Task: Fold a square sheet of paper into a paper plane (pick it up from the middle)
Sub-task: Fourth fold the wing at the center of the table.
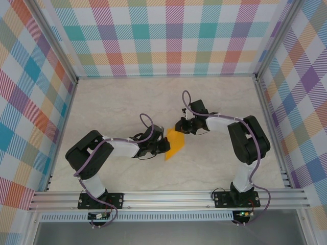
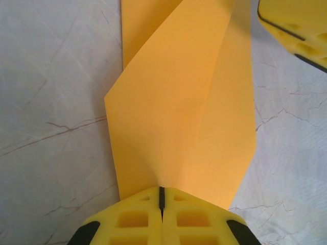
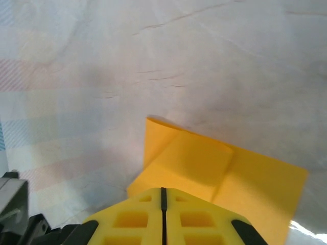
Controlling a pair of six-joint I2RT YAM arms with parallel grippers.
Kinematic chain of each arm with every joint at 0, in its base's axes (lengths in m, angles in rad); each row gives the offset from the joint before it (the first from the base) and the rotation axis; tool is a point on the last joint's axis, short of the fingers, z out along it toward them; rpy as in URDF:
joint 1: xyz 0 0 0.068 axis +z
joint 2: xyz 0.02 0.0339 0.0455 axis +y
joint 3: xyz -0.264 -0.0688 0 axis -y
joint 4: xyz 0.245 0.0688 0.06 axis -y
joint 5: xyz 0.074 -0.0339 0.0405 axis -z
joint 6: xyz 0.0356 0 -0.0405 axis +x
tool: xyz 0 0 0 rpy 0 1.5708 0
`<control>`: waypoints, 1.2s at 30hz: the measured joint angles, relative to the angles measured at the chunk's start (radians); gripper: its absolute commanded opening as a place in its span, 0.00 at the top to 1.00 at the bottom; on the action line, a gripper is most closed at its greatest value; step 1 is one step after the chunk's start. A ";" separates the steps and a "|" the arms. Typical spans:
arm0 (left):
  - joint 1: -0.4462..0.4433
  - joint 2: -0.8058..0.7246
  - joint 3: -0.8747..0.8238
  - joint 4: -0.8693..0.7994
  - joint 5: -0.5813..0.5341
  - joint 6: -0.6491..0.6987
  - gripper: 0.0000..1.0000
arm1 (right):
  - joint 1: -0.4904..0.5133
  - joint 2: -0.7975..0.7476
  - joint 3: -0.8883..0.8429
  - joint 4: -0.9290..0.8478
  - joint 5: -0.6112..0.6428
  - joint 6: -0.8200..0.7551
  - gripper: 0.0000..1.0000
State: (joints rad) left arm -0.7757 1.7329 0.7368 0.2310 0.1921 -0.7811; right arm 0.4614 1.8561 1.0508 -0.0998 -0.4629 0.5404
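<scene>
Arms bent inward, left end effector [image 2: 161, 196] clamps the square sheet of paper [image 2: 184, 117], right end effector [image 3: 163, 196] clenched nearby

No text, label, brand or number is legible on anything.

I have the creased orange sheet of thin paper [image 1: 175, 144] at the middle of the pale marbled tabletop [image 1: 127, 102], between my two arms. The yellow-fingered left gripper [image 1: 162, 145] is on the sheet's left edge, closed on it. The yellow-fingered right gripper [image 1: 180, 125] is just beside the sheet's far corner.
</scene>
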 measured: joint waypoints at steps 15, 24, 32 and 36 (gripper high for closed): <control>0.000 0.000 0.002 -0.008 0.000 0.000 1.00 | -0.006 0.108 0.059 -0.039 0.007 -0.053 0.94; 0.000 0.000 0.007 -0.019 0.000 0.000 1.00 | -0.087 0.145 0.128 -0.061 0.050 -0.053 0.94; 0.000 0.000 0.013 -0.026 0.000 0.000 1.00 | -0.093 0.092 0.104 -0.070 0.068 -0.035 0.93; 0.000 0.000 0.014 -0.028 0.000 0.000 1.00 | -0.064 -0.019 0.034 -0.063 0.035 -0.018 0.93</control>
State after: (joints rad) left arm -0.7761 1.7329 0.7509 0.2028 0.1917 -0.7807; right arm 0.3977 1.8370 1.0847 -0.1631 -0.4274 0.5220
